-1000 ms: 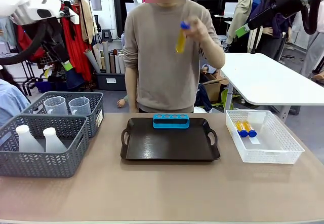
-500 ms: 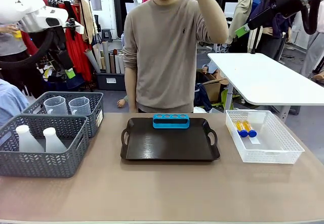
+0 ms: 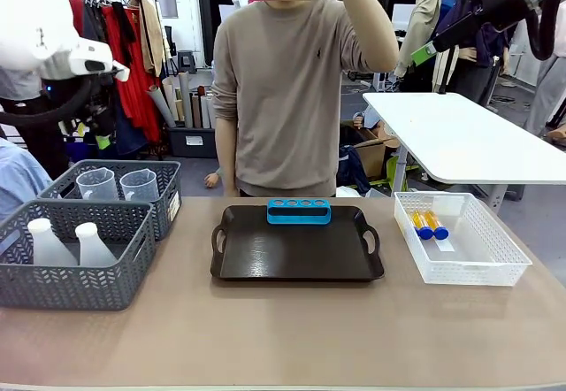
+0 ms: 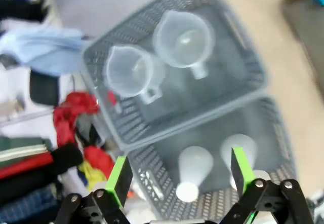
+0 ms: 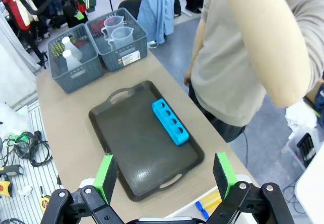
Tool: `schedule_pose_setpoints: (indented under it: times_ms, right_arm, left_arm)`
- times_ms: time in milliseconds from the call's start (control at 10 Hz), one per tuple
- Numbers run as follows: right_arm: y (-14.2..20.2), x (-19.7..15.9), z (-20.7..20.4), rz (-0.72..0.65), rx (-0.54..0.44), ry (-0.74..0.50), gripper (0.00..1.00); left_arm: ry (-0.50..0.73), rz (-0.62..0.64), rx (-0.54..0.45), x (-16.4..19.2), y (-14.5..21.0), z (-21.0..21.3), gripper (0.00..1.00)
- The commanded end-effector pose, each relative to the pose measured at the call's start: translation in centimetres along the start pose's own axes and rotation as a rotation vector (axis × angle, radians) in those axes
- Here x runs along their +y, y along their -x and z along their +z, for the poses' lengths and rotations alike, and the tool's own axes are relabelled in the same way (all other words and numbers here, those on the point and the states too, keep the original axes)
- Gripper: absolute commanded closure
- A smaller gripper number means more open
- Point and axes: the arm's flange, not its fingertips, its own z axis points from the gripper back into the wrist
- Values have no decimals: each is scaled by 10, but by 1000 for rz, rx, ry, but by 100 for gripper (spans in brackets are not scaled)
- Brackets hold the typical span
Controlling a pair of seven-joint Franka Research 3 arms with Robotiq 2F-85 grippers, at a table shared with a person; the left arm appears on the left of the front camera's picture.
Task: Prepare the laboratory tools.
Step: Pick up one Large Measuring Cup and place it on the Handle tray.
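Two orange tubes (image 3: 425,224) with blue caps lie in the white mesh basket (image 3: 478,272) at the right. Two clear beakers (image 3: 118,184) stand in the rear grey basket (image 3: 170,198), seen from above as beakers (image 4: 157,57). Two white flasks (image 3: 69,242) stand in the front grey basket (image 3: 71,280), and the same flasks (image 4: 195,165) show in the left wrist view. My left gripper (image 3: 100,133) hangs open high above these baskets, its fingers (image 4: 120,179) wide apart. My right gripper (image 3: 421,55) is open high at the far right, green pads (image 5: 106,176) spread.
A black tray (image 3: 292,254) sits mid-table with an empty blue tube rack (image 3: 299,210) at its far edge. The person (image 3: 283,90) stands behind the table with one hand raised to the picture's top edge. A white table (image 3: 469,139) stands behind on the right.
The person's hand lifted the orange tube from chest height up to the head, out of sight. My left arm drifted left above the grey baskets. The right arm stayed still.
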Motion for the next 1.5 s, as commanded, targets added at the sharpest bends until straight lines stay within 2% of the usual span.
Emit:
schedule_pose_setpoints:
  times_ms: [0, 200, 400, 700, 800, 900, 1000, 1100, 1200, 1400]
  right_arm:
    - [-1, 1, 0, 1, -7, -1, 0]
    - [-1, 1, 0, 1, -7, -1, 0]
    - [-1, 1, 0, 1, -7, -1, 0]
    - [-1, 1, 0, 1, -7, -1, 0]
    - [-1, 1, 0, 1, -7, -1, 0]
    - [-1, 1, 0, 1, -7, -1, 0]
    - [-1, 1, 0, 1, -7, -1, 0]
    - [-1, 1, 0, 1, -7, -1, 0]
    - [-1, 1, 0, 1, -7, -1, 0]
    - [-1, 1, 0, 1, -7, -1, 0]
  left_arm:
    - [-42, 157, 104, 13, -10, -26, 0]
    - [-110, 279, 144, 37, -6, -62, 0]
    - [-29, 358, 174, 53, 0, -93, 0]
    - [25, 408, 158, 65, 4, -128, 0]
    - [49, 397, 118, 62, 0, -126, 0]
    - [81, 336, 48, 50, -4, -106, 0]
    - [20, 396, 165, 59, 7, -131, 0]
    - [20, 396, 165, 59, 7, -131, 0]
    - [43, 383, 117, 53, -2, -121, 0]
    - [87, 298, 110, 61, -6, -147, 0]
